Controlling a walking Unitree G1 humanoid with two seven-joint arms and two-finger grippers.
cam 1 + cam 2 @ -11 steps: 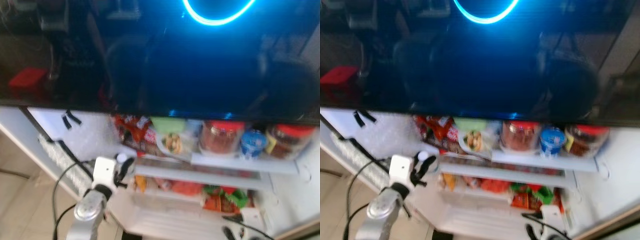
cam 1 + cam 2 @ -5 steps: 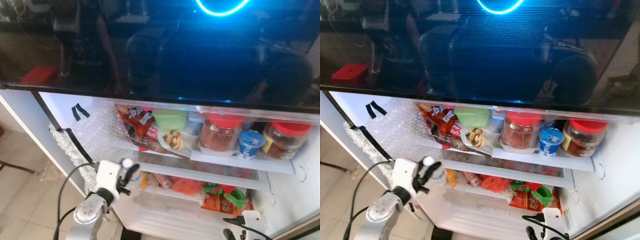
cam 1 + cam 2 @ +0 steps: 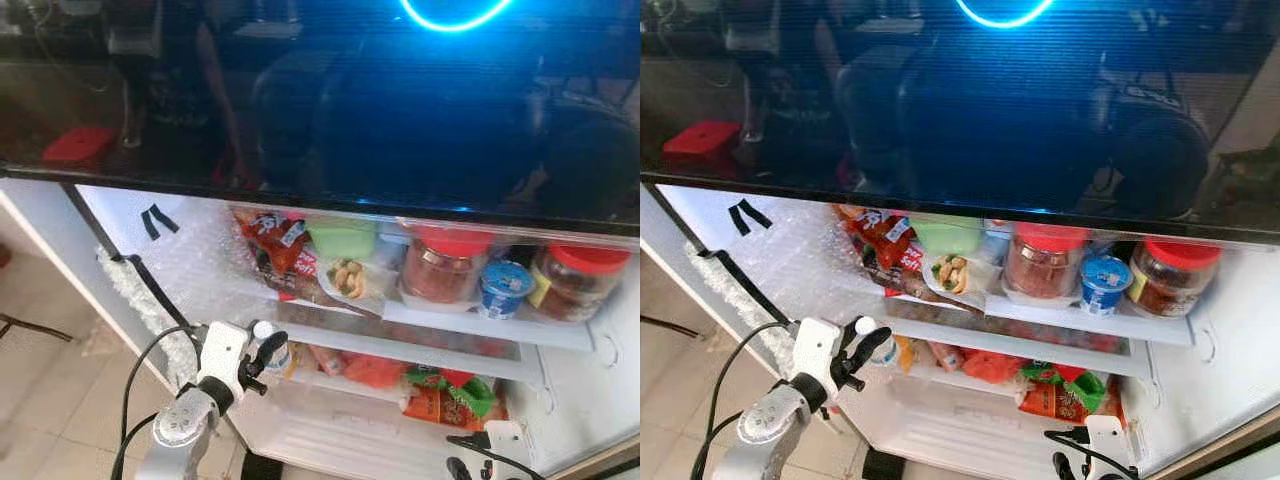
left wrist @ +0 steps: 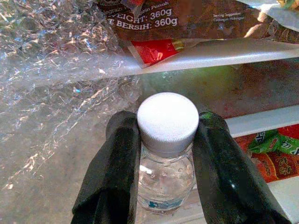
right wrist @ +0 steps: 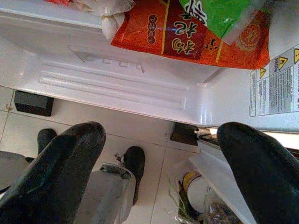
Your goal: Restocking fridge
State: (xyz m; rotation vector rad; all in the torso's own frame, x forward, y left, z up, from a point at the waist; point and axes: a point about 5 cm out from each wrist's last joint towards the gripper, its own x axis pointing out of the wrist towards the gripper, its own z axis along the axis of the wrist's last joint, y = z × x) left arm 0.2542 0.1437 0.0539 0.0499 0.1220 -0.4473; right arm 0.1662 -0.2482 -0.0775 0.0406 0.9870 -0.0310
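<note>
I see the left gripper (image 4: 166,154) clamped on a white-capped water bottle (image 4: 167,140) at the open fridge's (image 3: 300,440) lower shelf. The right gripper (image 5: 159,168) hangs low, fingers spread apart.

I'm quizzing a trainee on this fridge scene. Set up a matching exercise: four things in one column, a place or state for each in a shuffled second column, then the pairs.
Things
1. water bottle
2. blue-lidded cup
3. green tub
4. right gripper

Places or states
A. open, low by the fridge's foot
B. between two red-lidded jars
C. clamped in the left gripper
D. upper shelf, behind the wrapped snack

Pairs: 1-C, 2-B, 3-D, 4-A
</note>
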